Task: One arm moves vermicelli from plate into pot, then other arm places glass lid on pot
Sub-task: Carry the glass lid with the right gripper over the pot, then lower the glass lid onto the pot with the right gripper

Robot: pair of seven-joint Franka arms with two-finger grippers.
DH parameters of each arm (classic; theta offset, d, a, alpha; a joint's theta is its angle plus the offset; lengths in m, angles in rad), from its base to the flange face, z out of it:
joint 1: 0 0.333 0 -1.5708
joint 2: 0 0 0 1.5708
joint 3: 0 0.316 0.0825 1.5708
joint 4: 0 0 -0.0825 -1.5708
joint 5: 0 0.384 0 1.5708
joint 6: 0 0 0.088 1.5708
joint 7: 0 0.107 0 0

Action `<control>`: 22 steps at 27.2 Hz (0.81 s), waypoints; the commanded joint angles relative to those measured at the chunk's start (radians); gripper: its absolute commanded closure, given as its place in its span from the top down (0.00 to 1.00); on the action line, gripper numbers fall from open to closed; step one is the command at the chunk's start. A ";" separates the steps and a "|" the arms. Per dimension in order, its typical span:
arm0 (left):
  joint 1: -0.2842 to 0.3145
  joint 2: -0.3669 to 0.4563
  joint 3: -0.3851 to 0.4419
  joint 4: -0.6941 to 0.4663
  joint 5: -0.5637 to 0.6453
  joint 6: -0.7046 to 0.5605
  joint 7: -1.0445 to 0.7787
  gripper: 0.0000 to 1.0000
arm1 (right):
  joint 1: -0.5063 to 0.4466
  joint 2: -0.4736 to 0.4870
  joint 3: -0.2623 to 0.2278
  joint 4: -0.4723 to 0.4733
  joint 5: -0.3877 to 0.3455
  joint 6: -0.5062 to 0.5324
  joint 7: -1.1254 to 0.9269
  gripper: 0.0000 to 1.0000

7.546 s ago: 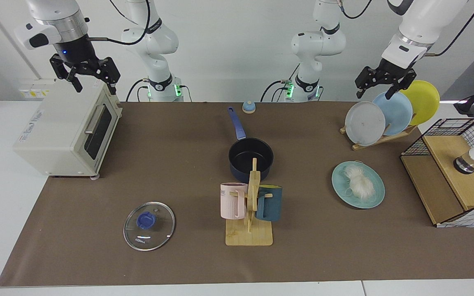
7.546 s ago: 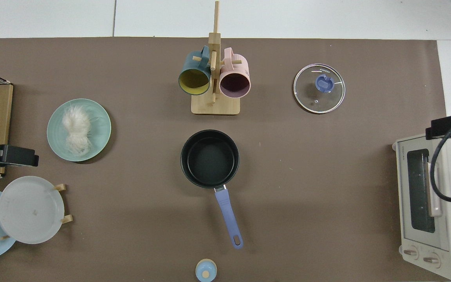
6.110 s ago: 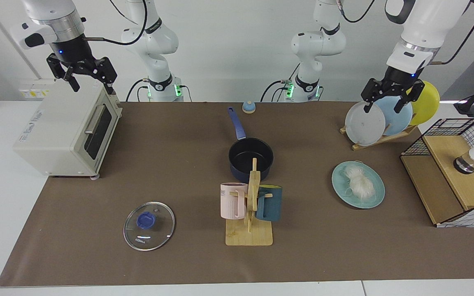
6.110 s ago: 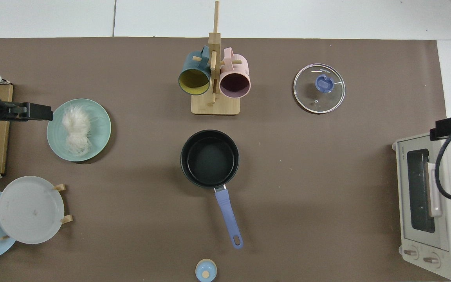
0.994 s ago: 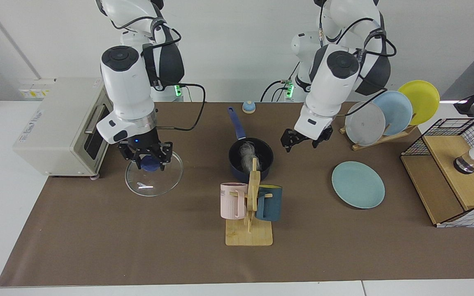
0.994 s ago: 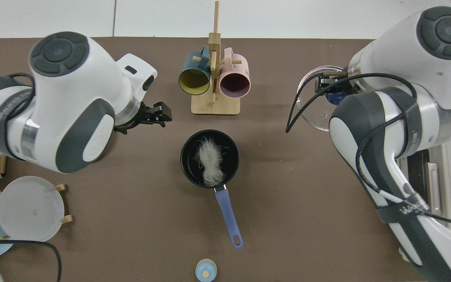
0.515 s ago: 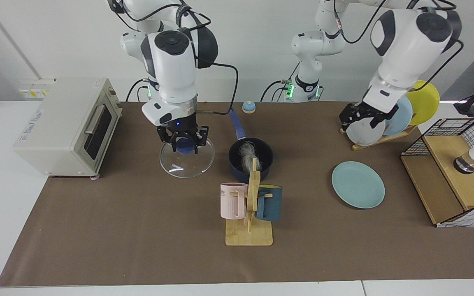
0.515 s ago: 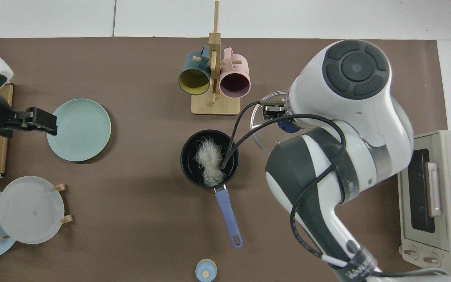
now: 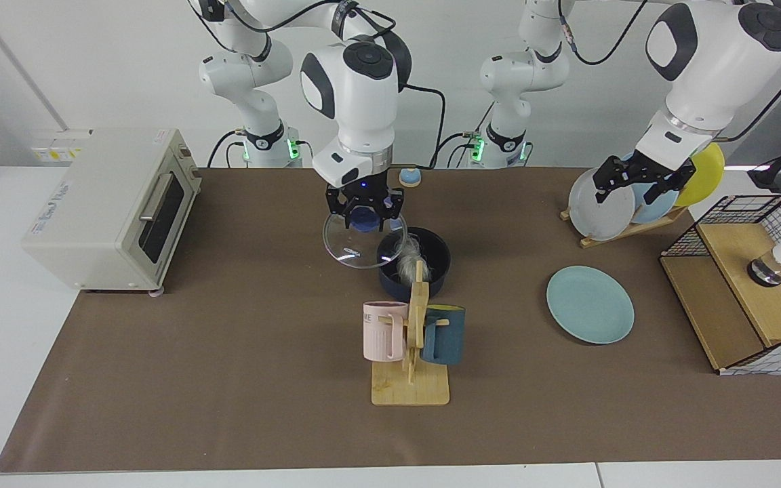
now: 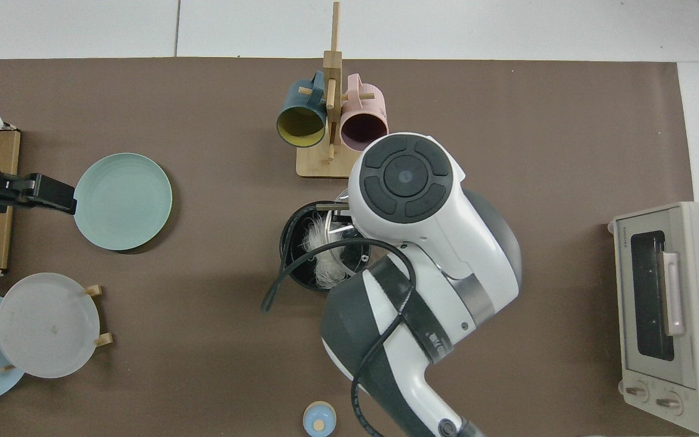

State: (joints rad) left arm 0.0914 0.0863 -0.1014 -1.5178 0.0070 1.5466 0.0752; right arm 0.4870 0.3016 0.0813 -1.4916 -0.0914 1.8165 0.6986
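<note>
The right gripper (image 9: 363,211) pinches the dark blue knob of the glass lid (image 9: 355,245) and holds it in the air, tilted, its right edge overlapping the left rim of the pot (image 9: 431,252) as seen from across the worktop (image 9: 228,379). The vermicelli (image 9: 405,261) sits inside the pot, a pale fluffy tuft against the black interior; from above, the noodles (image 10: 319,246) and the pot (image 10: 292,243) are partly hidden under the right arm's big white and grey joint. The teal plate (image 9: 590,304) lies bare on the brown mat, well apart from the pot. The left gripper (image 9: 643,177) hangs up by the wooden plate rack (image 9: 624,230), in front of the grey and light-blue plates, its fingers spread and holding nothing. A mug stand (image 9: 412,339) with a pink and a blue mug stands just in front of the pot.
</note>
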 commanded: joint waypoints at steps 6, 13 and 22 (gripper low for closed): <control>-0.009 -0.016 -0.001 -0.015 -0.005 0.010 0.008 1.00 | 0.074 0.066 -0.003 0.011 0.016 0.115 0.102 0.00; -0.007 -0.017 -0.001 -0.012 -0.004 0.010 0.006 1.00 | 0.101 0.122 -0.005 0.037 0.016 0.165 0.102 0.00; -0.006 -0.022 -0.001 -0.012 -0.004 0.010 0.008 1.00 | 0.120 0.140 -0.005 0.037 0.004 0.185 0.096 0.00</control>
State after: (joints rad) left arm 0.0863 0.0831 -0.1060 -1.5174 0.0070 1.5478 0.0752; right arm 0.5918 0.4269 0.0808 -1.4792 -0.0849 1.9793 0.7816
